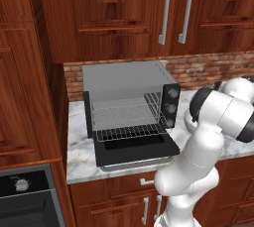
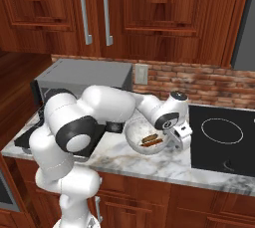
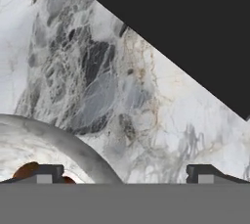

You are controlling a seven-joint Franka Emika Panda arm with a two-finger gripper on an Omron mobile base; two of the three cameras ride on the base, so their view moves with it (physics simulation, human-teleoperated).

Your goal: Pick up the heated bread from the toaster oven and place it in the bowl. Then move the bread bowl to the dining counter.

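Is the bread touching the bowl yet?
Touching. The right base view shows the bread lying inside the bowl, on its inner surface.

- toaster oven (image 1: 130, 80): grey, matt metal casing, thin wire rack, black door
- countertop (image 3: 146, 120): polished white-and-grey veined marble
- bowl (image 2: 134, 133): smooth, speckled, stone-like
- cabinets (image 1: 119, 8): reddish wood, brushed metal handles
- backsplash (image 2: 199, 83): rough brick
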